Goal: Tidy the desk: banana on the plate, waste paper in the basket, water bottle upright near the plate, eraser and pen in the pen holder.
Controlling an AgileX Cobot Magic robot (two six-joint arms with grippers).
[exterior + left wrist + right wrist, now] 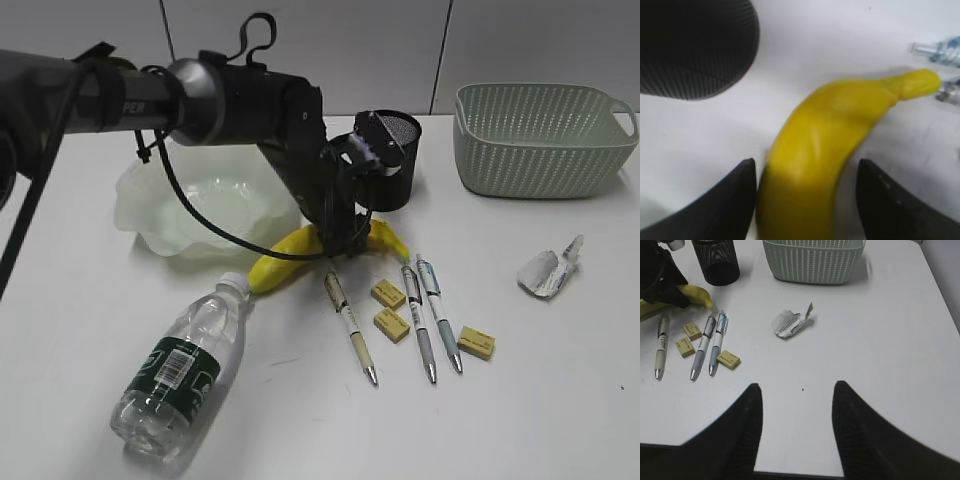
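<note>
The left tool (805, 200) stands open astride the banana (830, 150), gripping nothing, its jaws set across the fruit's long axis.

Desk items lying untidied

The banana (283, 258) is lying beside the plate (160, 215); the water bottle (185, 370) is lying flat; the waste paper (547, 270) is sitting before the basket (540, 140); pens (425, 320) and erasers (390, 310) are lying near the pen holder (395, 165).

A pale grey wall (350, 40) of flat panels split by thin dark seams stands behind the white surface (560, 400). Even light falls from above, leaving soft shadows.
</note>
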